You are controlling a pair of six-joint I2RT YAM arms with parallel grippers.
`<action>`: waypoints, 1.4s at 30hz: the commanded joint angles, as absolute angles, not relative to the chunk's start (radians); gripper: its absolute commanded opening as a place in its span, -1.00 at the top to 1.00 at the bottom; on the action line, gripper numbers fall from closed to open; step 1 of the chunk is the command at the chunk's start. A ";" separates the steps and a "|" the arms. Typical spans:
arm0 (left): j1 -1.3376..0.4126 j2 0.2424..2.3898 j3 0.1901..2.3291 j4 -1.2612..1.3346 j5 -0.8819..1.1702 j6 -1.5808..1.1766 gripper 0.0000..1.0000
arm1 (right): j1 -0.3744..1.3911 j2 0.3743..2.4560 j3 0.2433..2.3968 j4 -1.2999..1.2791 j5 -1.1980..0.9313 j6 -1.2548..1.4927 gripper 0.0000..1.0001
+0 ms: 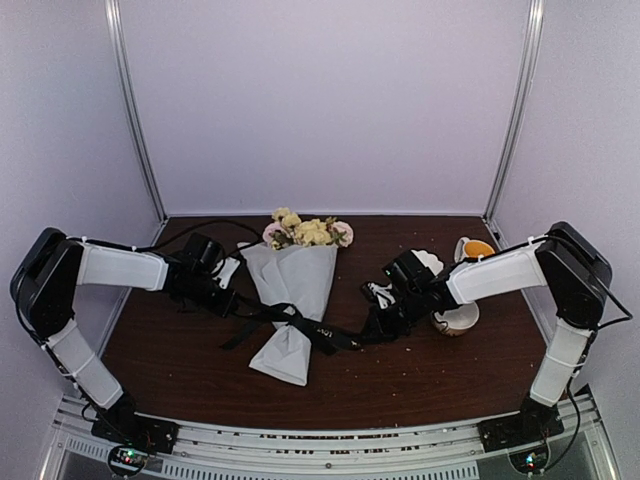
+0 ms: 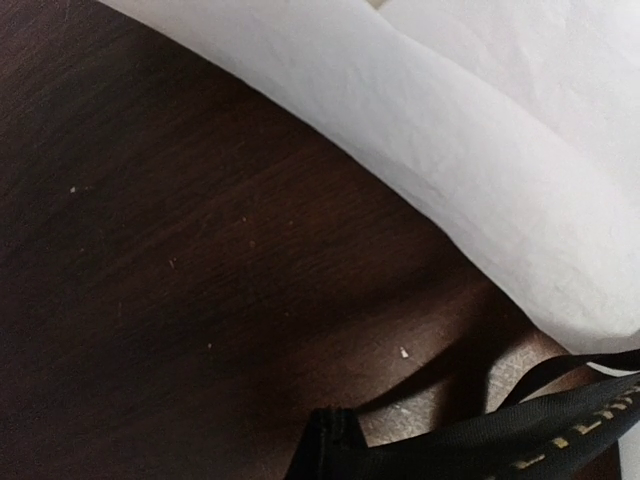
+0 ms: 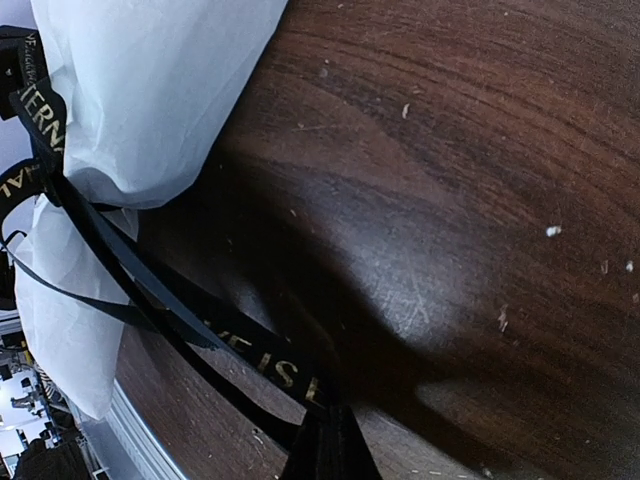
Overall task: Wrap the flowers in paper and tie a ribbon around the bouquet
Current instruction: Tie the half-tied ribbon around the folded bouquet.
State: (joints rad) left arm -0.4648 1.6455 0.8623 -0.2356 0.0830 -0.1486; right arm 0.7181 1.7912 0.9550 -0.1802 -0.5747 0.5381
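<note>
Bouquet (image 1: 292, 300) lying mid-table (image 1: 440, 370), ribbon (image 1: 325, 333) stretched across it between both pincers.
Only the overhead view shows the flowers (image 1: 305, 232) topping the paper (image 1: 285, 280) cone, with the left gripper (image 1: 233, 302) and right gripper (image 1: 377, 327) each clamped tight on a ribbon loop. The wrist views add close detail: gold lettering along the ribbon and the paper's crinkled edge against dark wood.

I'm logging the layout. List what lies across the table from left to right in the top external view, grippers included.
In order: left gripper → bouquet → right gripper → white bowl. The ribbon runs from one gripper to the other across the bouquet, so it is left out.
</note>
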 commanded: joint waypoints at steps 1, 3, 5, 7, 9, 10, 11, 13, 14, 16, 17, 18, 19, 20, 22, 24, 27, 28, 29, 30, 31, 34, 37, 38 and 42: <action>-0.457 1.600 0.861 -0.220 0.076 -0.129 1.00 | 0.713 1.775 0.942 -0.185 -0.592 0.534 1.00; -0.465 1.586 0.854 -0.203 0.109 -0.119 1.00 | 0.713 1.781 0.953 -0.168 -0.608 0.537 1.00; -0.496 1.551 0.847 -0.183 0.094 -0.104 0.95 | 0.713 1.782 0.977 -0.170 -0.610 0.534 1.00; -0.531 1.511 0.854 -0.184 0.073 -0.080 0.90 | 0.713 1.783 1.001 -0.185 -0.605 0.521 1.00; -0.555 1.480 0.864 -0.195 0.070 -0.062 0.90 | 0.713 1.789 1.021 -0.208 -0.595 0.505 1.00; -0.563 1.465 0.870 -0.201 0.070 -0.056 0.89 | 0.713 1.792 1.031 -0.217 -0.594 0.501 1.00; -0.571 1.452 0.878 -0.209 0.065 -0.050 0.91 | 0.713 1.793 1.034 -0.221 -0.594 0.498 1.00; -0.597 1.428 0.897 -0.221 0.075 -0.033 0.94 | 0.713 1.793 1.034 -0.215 -0.600 0.496 1.00; -0.612 1.422 0.907 -0.229 0.082 -0.023 0.94 | 0.713 1.792 1.035 -0.214 -0.604 0.495 1.00; -0.638 1.419 0.939 -0.245 0.094 -0.009 0.94 | 0.714 1.795 1.039 -0.213 -0.604 0.496 1.00; -0.646 1.417 0.955 -0.252 0.096 -0.006 0.94 | 0.713 1.797 1.041 -0.215 -0.604 0.495 1.00; -0.650 1.415 0.977 -0.258 0.099 -0.004 0.93 | 0.713 1.798 1.041 -0.216 -0.604 0.495 1.00; -0.653 1.412 0.993 -0.259 0.102 -0.001 0.90 | 0.714 1.798 1.040 -0.217 -0.606 0.496 1.00; -0.653 1.412 1.008 -0.259 0.111 0.003 0.87 | 0.713 1.800 1.039 -0.217 -0.606 0.496 1.00; -0.654 1.427 1.048 -0.253 0.113 0.017 0.84 | 0.714 1.804 1.039 -0.214 -0.608 0.495 1.00; -0.654 1.469 1.096 -0.252 0.107 0.039 0.83 | 0.715 1.811 1.043 -0.216 -0.614 0.495 1.00; -0.654 1.582 1.197 -0.272 0.088 0.060 0.81 | 0.716 1.815 1.046 -0.216 -0.613 0.494 1.00; -0.654 1.626 1.239 -0.286 0.091 0.064 0.81 | 0.716 1.815 1.045 -0.216 -0.612 0.494 1.00; -0.654 1.667 1.279 -0.295 0.094 0.064 0.81 | 0.716 1.817 1.045 -0.214 -0.613 0.495 1.00; -0.654 1.711 1.314 -0.303 0.098 0.066 0.81 | 0.717 1.818 1.044 -0.211 -0.614 0.497 1.00; -0.654 1.752 1.352 -0.314 0.099 0.068 0.76 | 0.719 1.820 1.043 -0.210 -0.616 0.497 1.00; -0.654 1.871 1.487 -0.413 0.063 0.076 0.56 | 0.722 1.826 1.045 -0.208 -0.619 0.498 1.00; -0.648 1.947 1.625 -0.547 0.021 0.074 0.28 | 0.724 1.826 1.042 -0.207 -0.621 0.500 1.00; -0.640 1.952 1.643 -0.579 0.022 0.066 0.14 | 0.725 1.824 1.042 -0.206 -0.620 0.500 1.00; -0.570 1.902 1.639 -0.623 0.168 0.050 -0.91 | 0.727 1.823 1.041 -0.205 -0.619 0.499 1.00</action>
